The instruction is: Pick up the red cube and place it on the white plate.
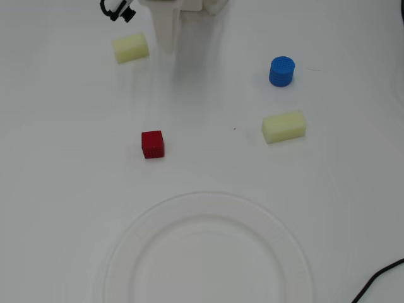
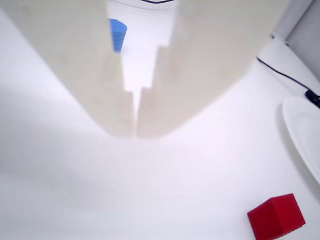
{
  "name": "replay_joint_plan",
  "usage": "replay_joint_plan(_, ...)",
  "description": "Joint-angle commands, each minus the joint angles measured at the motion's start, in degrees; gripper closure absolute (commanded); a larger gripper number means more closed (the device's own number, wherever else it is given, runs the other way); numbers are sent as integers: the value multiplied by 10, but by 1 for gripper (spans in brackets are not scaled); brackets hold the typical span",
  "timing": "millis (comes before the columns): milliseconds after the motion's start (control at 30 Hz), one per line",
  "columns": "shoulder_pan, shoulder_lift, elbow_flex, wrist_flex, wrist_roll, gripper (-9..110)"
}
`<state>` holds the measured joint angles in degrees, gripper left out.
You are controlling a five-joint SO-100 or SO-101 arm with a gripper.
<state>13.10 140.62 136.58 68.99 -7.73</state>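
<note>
The red cube [image 1: 153, 144] sits alone on the white table, left of centre in the overhead view, and shows at the lower right of the wrist view [image 2: 276, 216]. The white plate [image 1: 126, 243] lies below it at the bottom of the overhead view; only its rim [image 2: 300, 135] enters the wrist view at the right edge. My gripper [image 1: 169, 49] hangs at the top of the overhead view, well above the cube. In the wrist view its two pale fingers meet at the tips [image 2: 135, 134], shut on nothing.
A pale yellow block [image 1: 130, 48] lies just left of the gripper, another [image 1: 284, 126] at the right. A blue cylinder [image 1: 281, 71] stands at upper right, also seen between the fingers [image 2: 117, 34]. A black cable [image 1: 379, 281] crosses the bottom right corner.
</note>
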Motion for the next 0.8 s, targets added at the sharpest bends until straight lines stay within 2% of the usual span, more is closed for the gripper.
replay_joint_plan(0,25,-131,-163,15,-4,101)
replay_joint_plan(300,-21,-322,-316,50,-36,81)
replay_joint_plan(567,-9,-435,-367,40,-31,76)
replay_joint_plan(767,9,-508,-402,19,-43,76)
